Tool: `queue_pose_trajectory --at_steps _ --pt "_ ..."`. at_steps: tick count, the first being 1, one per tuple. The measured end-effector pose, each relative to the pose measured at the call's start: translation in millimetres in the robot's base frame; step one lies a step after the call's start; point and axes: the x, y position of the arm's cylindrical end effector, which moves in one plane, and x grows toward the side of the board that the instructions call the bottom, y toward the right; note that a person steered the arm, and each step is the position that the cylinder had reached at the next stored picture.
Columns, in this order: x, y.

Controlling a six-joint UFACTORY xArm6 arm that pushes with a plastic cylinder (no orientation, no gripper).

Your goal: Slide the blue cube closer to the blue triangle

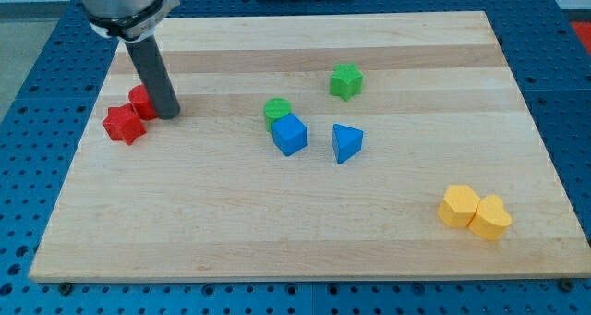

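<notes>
Altogether two blue blocks (289,135), two green (345,80), two red (123,124), two yellow (459,206); one hand

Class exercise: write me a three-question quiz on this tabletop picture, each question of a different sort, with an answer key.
1. True or false: the blue cube touches the blue triangle.
2. Which block sits right behind the blue cube? A) yellow B) green cylinder C) red star
3. Fill in: my tip stands at the view's ____ side, beside the red blocks.

Key: 1 false, a gap separates them; 2 B; 3 left.
</notes>
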Motion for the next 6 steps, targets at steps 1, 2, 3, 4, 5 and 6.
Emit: queue_pose_trajectory --at_steps 1,2,3,4,5,6 --pt "0 -3" --pt "0 -2" --pt "1 24" --pt "24 52" --pt "42 82" --pt "51 123"
